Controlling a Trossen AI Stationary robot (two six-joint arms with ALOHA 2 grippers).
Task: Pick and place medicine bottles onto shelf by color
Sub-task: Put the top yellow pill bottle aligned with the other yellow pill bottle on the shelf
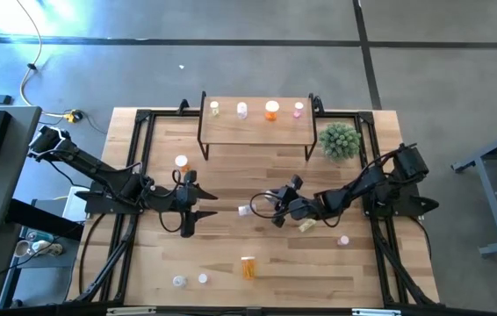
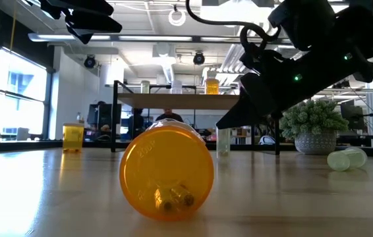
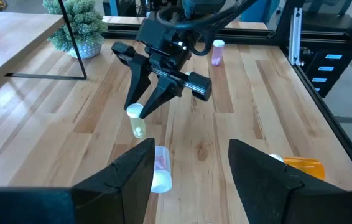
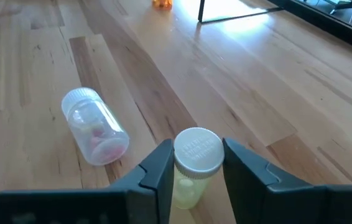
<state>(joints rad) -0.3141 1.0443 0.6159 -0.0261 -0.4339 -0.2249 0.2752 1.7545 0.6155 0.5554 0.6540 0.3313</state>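
Note:
An upright yellow-green medicine bottle (image 4: 191,168) with a white cap stands mid-table, and my right gripper (image 4: 196,163) is shut on it; the left wrist view shows the same bottle (image 3: 137,121). A clear bottle with pink pills (image 4: 95,134) lies on its side close by. The shelf (image 1: 257,127) at the far edge carries several bottles, among them an orange one (image 1: 271,110). My left gripper (image 1: 198,209) hovers open left of centre, holding nothing. My right gripper pinches the yellow-green bottle at its white cap (image 4: 196,149) between the two fingers (image 4: 158,168), one on each side. The fingers slant down from the table's right side. The bottle stays upright with its base (image 2: 223,153) on the table.
An orange bottle (image 1: 248,267) lies near the front edge beside two pale ones (image 1: 178,281). Another orange bottle (image 1: 181,163) stands at the left, a pale one (image 1: 306,226) and a pink one (image 1: 343,239) at the right. A green plant (image 1: 340,140) sits beside the shelf.

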